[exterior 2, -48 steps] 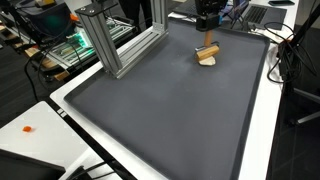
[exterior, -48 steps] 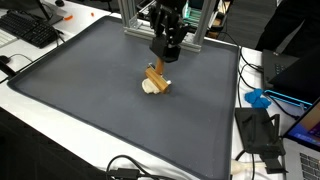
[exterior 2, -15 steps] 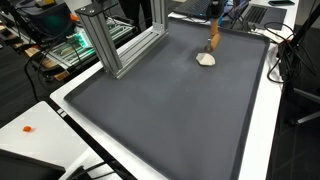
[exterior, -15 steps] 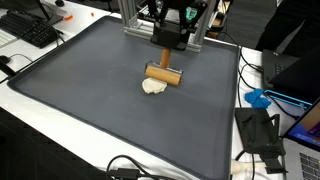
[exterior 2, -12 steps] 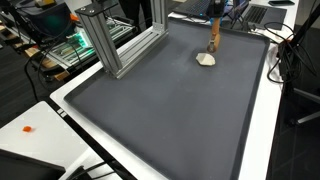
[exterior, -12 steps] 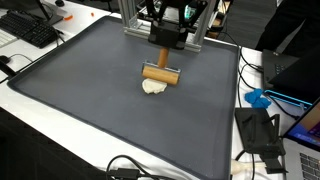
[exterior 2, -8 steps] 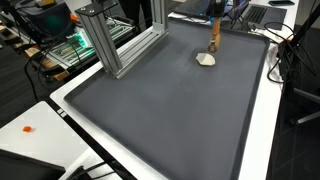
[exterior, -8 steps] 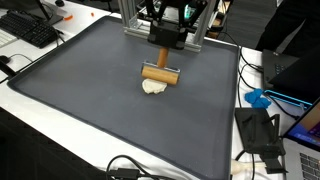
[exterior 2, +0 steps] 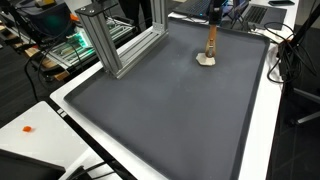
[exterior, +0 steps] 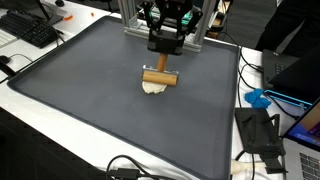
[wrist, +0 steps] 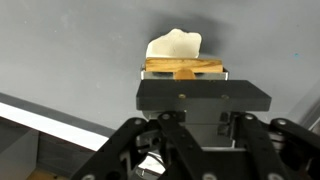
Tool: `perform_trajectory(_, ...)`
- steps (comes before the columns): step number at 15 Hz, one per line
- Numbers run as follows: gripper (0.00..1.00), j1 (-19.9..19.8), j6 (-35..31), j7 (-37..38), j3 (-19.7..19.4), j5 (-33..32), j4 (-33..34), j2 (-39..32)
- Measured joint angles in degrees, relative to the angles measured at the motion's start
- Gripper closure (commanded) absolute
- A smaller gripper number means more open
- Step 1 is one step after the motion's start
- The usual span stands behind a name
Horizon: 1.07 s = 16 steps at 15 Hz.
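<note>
Item: my pincer (exterior: 162, 51), arm pointing straight down, pinching a wooden roller (exterior: 157, 77) by its upright handle. The smooth cylindrical head sits at pale, lumpy dough (exterior: 153, 89). Matte grey mat (exterior: 80, 90).

Nothing legible from here: the keyboard (exterior: 35, 30) keys are too small and blurred, and the pincer (wrist: 185, 72) bears no readable mark.

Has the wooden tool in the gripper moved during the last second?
Yes. The wooden tool has come down toward the white lump on the grey mat; the gap between them is now nearly closed.
</note>
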State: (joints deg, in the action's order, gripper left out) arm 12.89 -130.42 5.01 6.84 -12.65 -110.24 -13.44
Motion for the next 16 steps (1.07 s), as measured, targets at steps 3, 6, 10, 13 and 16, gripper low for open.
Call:
perform_trajectory(3, 0.78, -0.7, -0.2, -7.0, 0.1, 0.0, 0.0, -0.8)
perform_trajectory(6, 0.78, -1.3, -0.3, -14.0, 0.3, 0.1, 0.0, -1.4)
perform_trajectory(10, 0.78, -2.1, -0.9, -21.2, 0.9, 0.3, -0.2, -2.5)
perform_trajectory(13, 0.78, -2.3, -1.5, -23.5, 1.2, 0.3, -0.3, -2.5)
perform_trajectory(16, 0.78, -2.4, -3.0, -24.2, 1.4, 0.6, -0.8, -2.5)
